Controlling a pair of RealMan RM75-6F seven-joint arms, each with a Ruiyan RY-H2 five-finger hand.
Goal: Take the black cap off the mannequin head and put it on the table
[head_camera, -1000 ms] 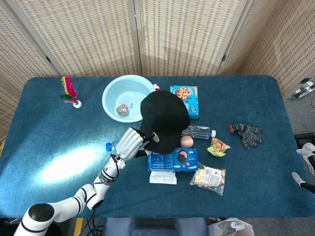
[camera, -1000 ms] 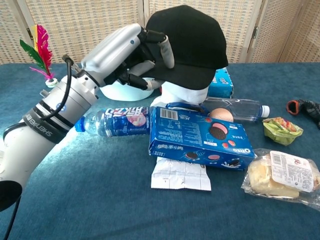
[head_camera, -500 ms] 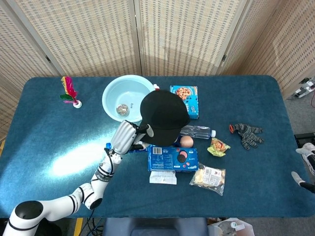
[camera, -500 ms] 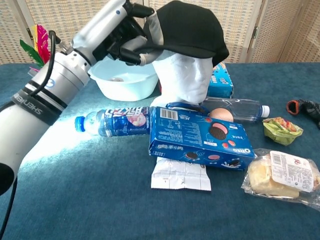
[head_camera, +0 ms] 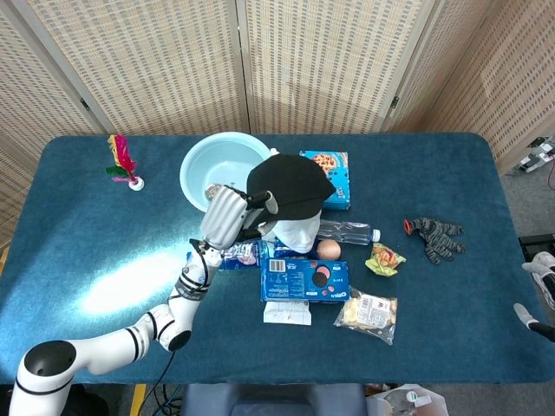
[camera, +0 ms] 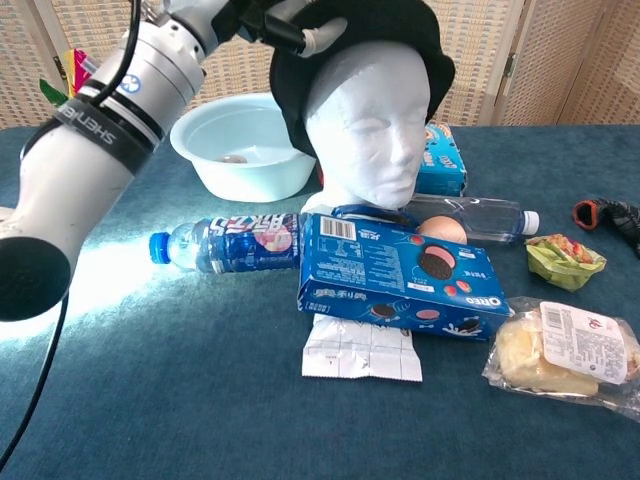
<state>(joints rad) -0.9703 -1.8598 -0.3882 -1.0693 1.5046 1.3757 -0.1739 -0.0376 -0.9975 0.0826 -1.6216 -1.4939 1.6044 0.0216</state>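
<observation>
The black cap (head_camera: 290, 185) (camera: 385, 20) sits tilted back on the white mannequin head (camera: 370, 120) (head_camera: 297, 230), whose whole face is bare in the chest view. My left hand (head_camera: 227, 215) (camera: 270, 15) grips the cap's brim at the upper left and holds it raised above the forehead. The cap's crown still hangs over the top and back of the head. My right hand is at the right edge of the head view.
A light blue bowl (head_camera: 201, 166) stands behind my left arm. In front of the mannequin lie a drink bottle (camera: 225, 243), an Oreo box (camera: 400, 275), a clear bottle (camera: 470, 215), a receipt (camera: 360, 350) and snack packs (camera: 560, 350). Black gloves (head_camera: 436, 236) lie at the right, a feather shuttlecock (head_camera: 121, 160) at the far left.
My left hand has lifted the cap's brim up and back. The cap went from covering the face to sitting on the crown, leaving the face uncovered.
</observation>
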